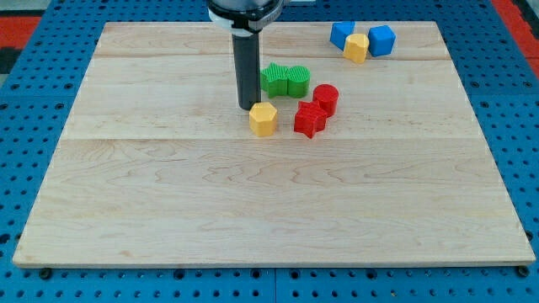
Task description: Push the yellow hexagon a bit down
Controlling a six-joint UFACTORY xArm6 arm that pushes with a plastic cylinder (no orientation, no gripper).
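Note:
A yellow hexagon [263, 119] lies on the wooden board a little above its middle. My tip [247, 107] stands just above and to the left of it, almost touching its upper left edge. A second yellow block [356, 47] sits near the view's top right, between two blue blocks.
Two green blocks [285, 80] lie side by side right of the rod. A red cylinder [326, 98] and a red star-like block [309, 119] sit right of the yellow hexagon. Blue blocks [341, 34] [381, 39] flank the upper yellow block. The board [168, 210] lies on a blue pegboard.

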